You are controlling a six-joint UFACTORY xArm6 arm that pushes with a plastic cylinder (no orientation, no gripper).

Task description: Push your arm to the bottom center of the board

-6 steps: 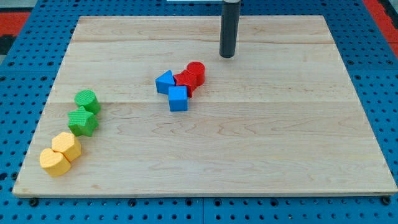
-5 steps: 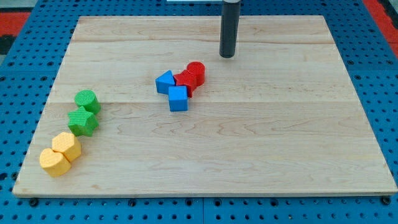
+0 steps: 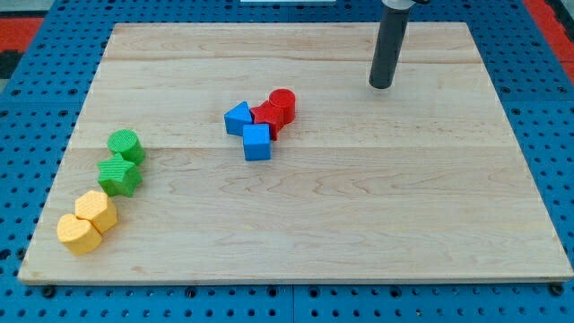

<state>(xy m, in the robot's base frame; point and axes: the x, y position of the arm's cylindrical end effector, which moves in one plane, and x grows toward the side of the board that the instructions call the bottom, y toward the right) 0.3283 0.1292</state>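
My tip (image 3: 381,85) rests on the wooden board (image 3: 377,206) in its upper right part, well to the right of the middle cluster and touching no block. That cluster holds a red cylinder (image 3: 282,104), a red block (image 3: 265,117), a blue triangular block (image 3: 238,118) and a blue cube (image 3: 256,142), all packed together. At the view's left stand a green cylinder (image 3: 124,144) and a green block (image 3: 119,176). Below them lie two yellow blocks (image 3: 96,211) (image 3: 77,233) side by side.
The board lies on a blue pegboard surface (image 3: 27,135) that surrounds it on all sides. A red area (image 3: 27,22) shows at the view's top left corner.
My tip has slid to the view's right and slightly down, from right of the red blocks to the upper right part of the board. No block has moved.
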